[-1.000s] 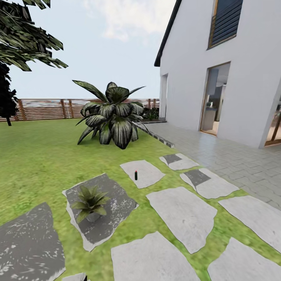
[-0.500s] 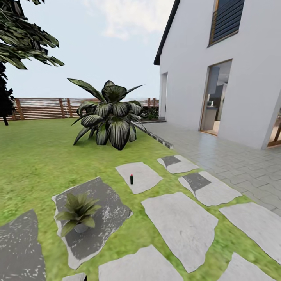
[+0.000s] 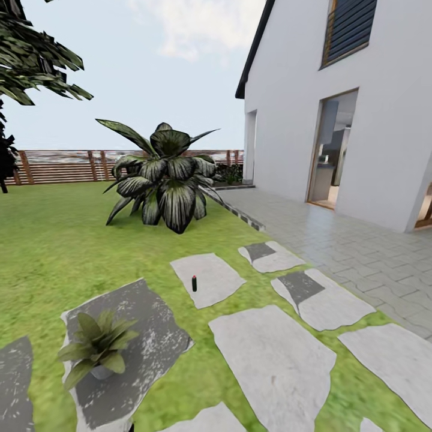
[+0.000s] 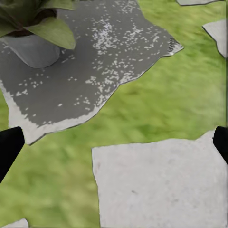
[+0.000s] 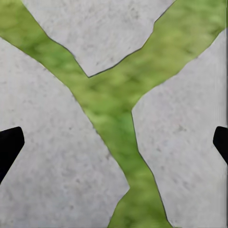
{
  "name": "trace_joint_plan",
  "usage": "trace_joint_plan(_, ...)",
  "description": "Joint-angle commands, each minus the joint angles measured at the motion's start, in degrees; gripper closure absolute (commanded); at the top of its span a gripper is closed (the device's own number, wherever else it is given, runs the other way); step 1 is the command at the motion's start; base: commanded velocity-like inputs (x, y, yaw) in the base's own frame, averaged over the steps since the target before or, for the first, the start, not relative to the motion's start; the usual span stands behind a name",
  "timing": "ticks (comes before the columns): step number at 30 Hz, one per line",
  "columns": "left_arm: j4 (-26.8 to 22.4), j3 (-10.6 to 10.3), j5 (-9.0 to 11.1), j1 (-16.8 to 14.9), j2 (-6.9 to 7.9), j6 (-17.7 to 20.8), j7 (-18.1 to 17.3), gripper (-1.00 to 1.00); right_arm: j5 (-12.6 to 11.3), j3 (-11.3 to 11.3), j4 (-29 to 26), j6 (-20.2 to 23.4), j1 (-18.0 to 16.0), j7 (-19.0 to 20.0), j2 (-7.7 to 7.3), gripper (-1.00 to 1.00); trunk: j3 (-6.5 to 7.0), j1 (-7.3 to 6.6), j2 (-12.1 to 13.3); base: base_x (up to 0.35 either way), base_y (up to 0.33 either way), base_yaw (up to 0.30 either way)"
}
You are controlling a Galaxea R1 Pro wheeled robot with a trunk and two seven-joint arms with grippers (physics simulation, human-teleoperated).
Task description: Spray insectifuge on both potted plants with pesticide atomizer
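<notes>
Our left hand (image 4: pixel 114 142) and right hand (image 5: pixel 114 140) hang spread and empty over slabs, while the upright pesticide atomizer (image 3: pixel 194 283) stands well ahead, seemingly nearer neither.

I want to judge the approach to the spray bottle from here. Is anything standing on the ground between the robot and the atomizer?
Nothing visible does. The pesticide atomizer stands upright on a pale stone slab, with only flat slabs and grass ahead of it. The potted plant sits off to the left on a dark slab, off the direct line.
</notes>
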Motion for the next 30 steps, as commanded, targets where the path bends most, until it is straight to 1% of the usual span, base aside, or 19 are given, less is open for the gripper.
trace_joint_plan(1, 0.0, 0.0, 0.2, 0.0, 0.0, -0.2, 0.0, -1.0, 0.0, 0.0, -0.1, 0.3, 0.0, 0.0, 0.01, -1.0, -0.06, 0.02, 0.0, 0.318, -0.179, 0.0)
trace_joint_plan(25, 0.1, 0.0, 0.2, 0.0, 0.0, -0.2, 0.0, -1.0, 0.0, 0.0, -0.1, 0.3, 0.0, 0.0, 0.01, -1.0, -0.06, 0.02, 0.0, 0.309, -0.204, 0.0)
trace_joint_plan(30, 0.1, 0.0, 0.2, 0.0, 0.0, -0.2, 0.0, -1.0, 0.0, 0.0, -0.1, 0.3, 0.0, 0.0, 0.01, -1.0, -0.06, 0.02, 0.0, 0.302, -0.215, 0.088)
